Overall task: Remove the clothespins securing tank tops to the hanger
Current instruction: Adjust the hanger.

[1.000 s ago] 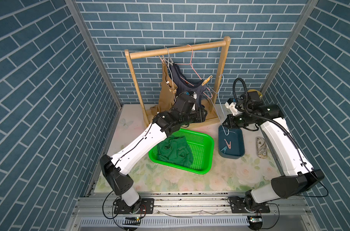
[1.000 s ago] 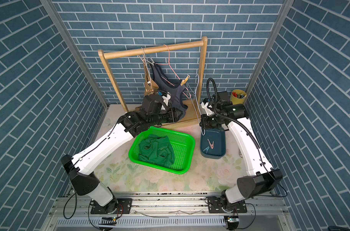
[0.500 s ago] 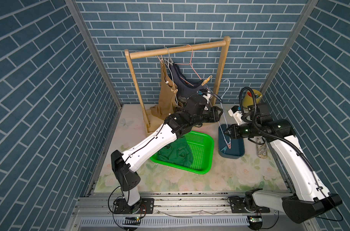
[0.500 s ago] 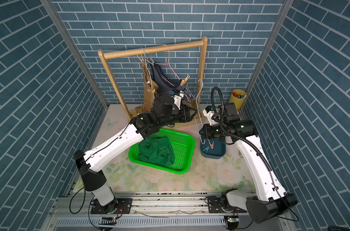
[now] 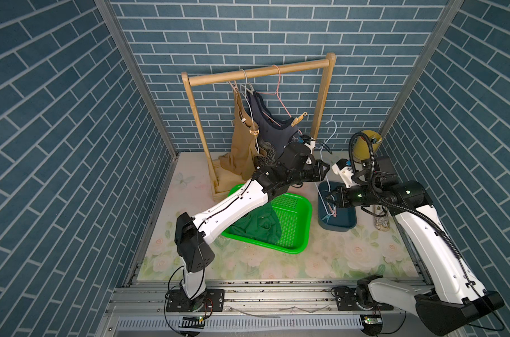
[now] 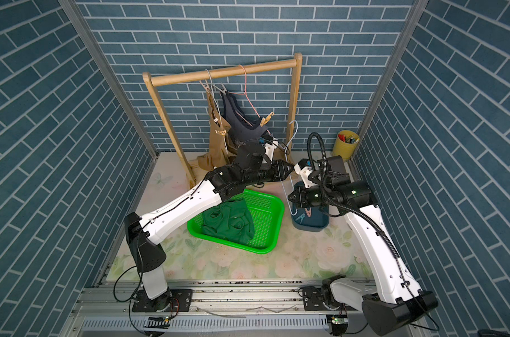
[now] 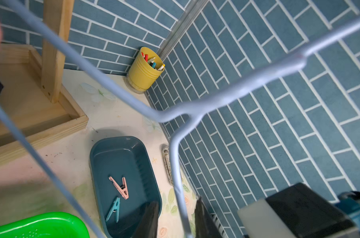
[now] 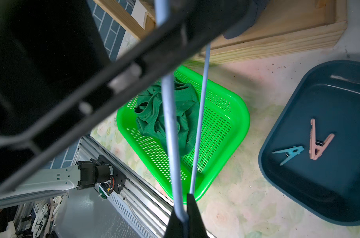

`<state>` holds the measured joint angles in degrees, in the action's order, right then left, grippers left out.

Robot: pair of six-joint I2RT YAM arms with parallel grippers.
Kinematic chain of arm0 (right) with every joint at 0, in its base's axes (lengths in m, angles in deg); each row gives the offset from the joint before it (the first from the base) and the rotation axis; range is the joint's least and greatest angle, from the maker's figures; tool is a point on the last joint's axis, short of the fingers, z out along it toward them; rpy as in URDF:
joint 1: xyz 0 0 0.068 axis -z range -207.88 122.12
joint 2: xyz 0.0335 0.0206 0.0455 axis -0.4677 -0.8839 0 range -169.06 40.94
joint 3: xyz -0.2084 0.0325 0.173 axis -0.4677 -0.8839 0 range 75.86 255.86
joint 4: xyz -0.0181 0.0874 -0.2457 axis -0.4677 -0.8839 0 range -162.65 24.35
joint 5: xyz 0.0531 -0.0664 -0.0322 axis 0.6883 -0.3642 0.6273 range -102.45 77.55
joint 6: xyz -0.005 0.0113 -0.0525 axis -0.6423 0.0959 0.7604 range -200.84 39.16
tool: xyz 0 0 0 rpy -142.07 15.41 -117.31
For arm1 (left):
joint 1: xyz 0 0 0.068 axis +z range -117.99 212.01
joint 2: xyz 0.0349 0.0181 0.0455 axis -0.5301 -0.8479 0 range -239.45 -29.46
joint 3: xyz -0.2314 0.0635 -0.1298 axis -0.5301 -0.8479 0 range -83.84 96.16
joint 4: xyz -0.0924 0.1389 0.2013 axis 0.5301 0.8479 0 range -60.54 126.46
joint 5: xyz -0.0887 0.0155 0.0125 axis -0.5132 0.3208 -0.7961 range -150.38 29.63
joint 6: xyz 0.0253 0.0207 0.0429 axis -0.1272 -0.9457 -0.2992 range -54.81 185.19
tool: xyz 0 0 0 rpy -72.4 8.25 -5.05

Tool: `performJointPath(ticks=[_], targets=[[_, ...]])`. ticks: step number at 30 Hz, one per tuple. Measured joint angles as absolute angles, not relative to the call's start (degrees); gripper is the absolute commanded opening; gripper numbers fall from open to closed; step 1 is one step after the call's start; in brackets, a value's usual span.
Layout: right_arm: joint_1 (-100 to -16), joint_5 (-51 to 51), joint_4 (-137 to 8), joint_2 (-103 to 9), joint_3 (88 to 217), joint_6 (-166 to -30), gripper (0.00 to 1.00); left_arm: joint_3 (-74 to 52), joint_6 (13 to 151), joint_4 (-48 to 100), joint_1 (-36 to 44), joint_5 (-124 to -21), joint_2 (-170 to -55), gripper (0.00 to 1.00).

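My right gripper (image 8: pixel 183 208) (image 5: pixel 329 200) is shut on the lower corner of a bare pale blue wire hanger (image 8: pixel 170 131) (image 5: pixel 334 129), held over the blue tray (image 5: pixel 338 227). My left gripper (image 7: pixel 176 203) (image 5: pixel 325 170) straddles the same hanger (image 7: pixel 195 107) higher up, its jaws apart with a gap on each side of the wire. A pink clothespin (image 7: pixel 119 187) and a teal one (image 7: pixel 114 210) lie in the tray. On the rack hang the tan tank top (image 5: pixel 242 146) and the grey-blue one (image 5: pixel 272 137), the latter clipped by a tan clothespin (image 5: pixel 299 119). The green top (image 5: pixel 262 226) lies in the basket.
The wooden rack (image 5: pixel 259 71) stands at the back with two more hangers on its bar. A green basket (image 5: pixel 303 233) sits centre, beside the tray. A yellow cup of pens (image 5: pixel 366 144) is in the back right corner. A patterned flat object (image 5: pixel 382 218) lies by the right wall.
The right arm has carried the blue hanger away from the rack, out over the tray. The left arm swung right to the hanger, and its jaws have narrowed around the wire.
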<state>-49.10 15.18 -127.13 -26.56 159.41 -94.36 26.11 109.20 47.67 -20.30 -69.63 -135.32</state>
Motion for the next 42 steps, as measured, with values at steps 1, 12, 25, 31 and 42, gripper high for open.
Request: performJointPath(ticks=[1,12,25,31,42], targets=[[-49.23,15.18,-127.13,-26.54,159.25,-94.36,0.00,26.17,109.33,47.70,-20.43,-69.68,-135.32,0.12],[-50.06,15.16,-121.44,-23.15,154.01,-94.97,0.13,27.48,111.76,48.44,-21.07,-69.63,-135.34,0.00],[-50.71,12.60,-114.38,-6.96,140.19,-99.04,0.34,26.96,115.03,47.17,-20.08,-64.74,-135.34,0.00],[-51.44,9.41,-109.05,-1.62,134.49,-100.63,0.35,23.86,119.21,42.82,-20.08,-64.67,-135.30,0.00],[-51.63,6.55,-98.76,2.16,128.54,-103.12,0.31,14.55,127.10,34.87,-19.91,-64.71,-133.16,0.00]])
